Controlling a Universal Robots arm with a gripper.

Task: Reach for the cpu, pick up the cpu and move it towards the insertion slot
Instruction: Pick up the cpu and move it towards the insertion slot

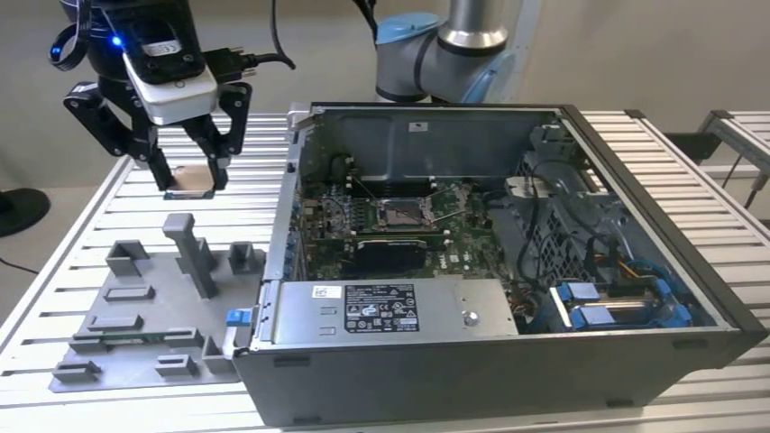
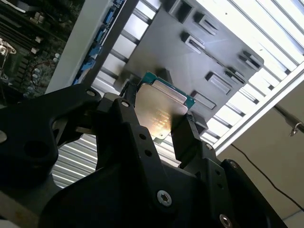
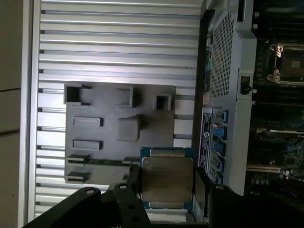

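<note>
The cpu [image 1: 190,179] is a small flat square chip with a silvery face, and it hangs in the air above the slatted table. My gripper [image 1: 190,188] is shut on it, one black finger on each side. In both wrist views the cpu [image 2: 160,110] [image 3: 166,180] sits between the fingers [image 2: 187,137] [image 3: 201,192], above the grey tray [image 3: 109,99]. The insertion slot [image 1: 402,213] is a square socket with a silver frame on the green board inside the open case, well off to the exterior view's right of the gripper. The first wrist view also catches the slot [image 3: 290,64].
The open computer case [image 1: 398,307] stands to the exterior view's right, its near wall between the gripper and the board. The grey tray [image 1: 132,361] with upright posts [image 1: 193,257] lies below the gripper. A second arm's base [image 1: 452,45] rises behind the case.
</note>
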